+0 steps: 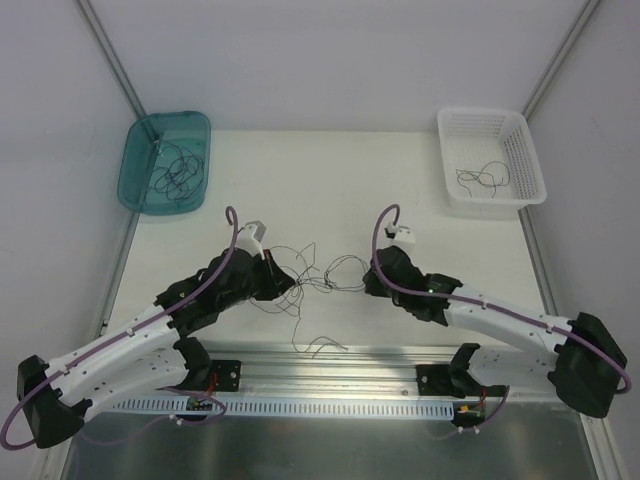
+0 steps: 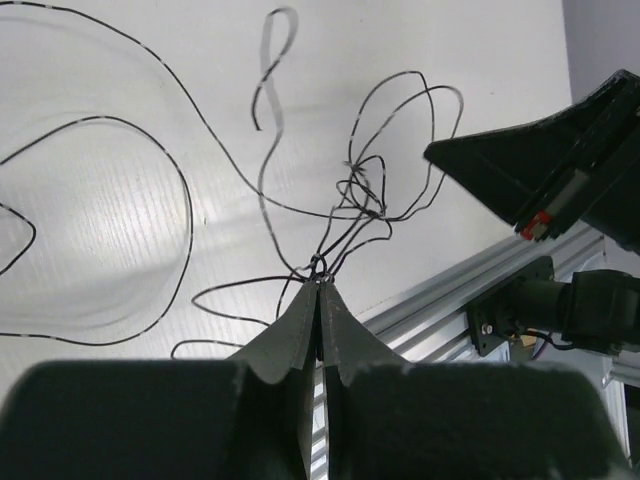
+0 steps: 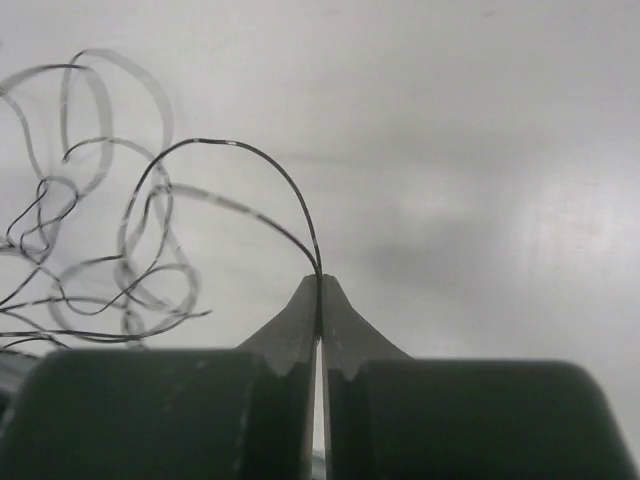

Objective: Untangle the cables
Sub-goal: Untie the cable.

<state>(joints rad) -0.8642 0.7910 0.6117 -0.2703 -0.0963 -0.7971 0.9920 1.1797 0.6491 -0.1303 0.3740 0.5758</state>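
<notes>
The cables [image 1: 318, 275] are a loose tangle of hair-thin dark strands stretched between my two grippers at the table's middle front. My left gripper [image 1: 291, 284] is shut on several strands at the tangle's left side; its wrist view shows the strands [image 2: 355, 200] knotted just past its closed tips [image 2: 320, 281]. My right gripper [image 1: 367, 281] is shut on two strands; its wrist view shows those strands [image 3: 240, 150] arching out of its closed tips [image 3: 320, 278] toward the tangle at the left. Loose ends [image 1: 318, 345] trail toward the front rail.
A teal bin [image 1: 166, 160] at the back left holds more dark strands. A white basket [image 1: 491, 169] at the back right holds a few strands. An aluminium rail [image 1: 330, 362] runs along the table's front edge. The right arm shows in the left wrist view [image 2: 560, 170].
</notes>
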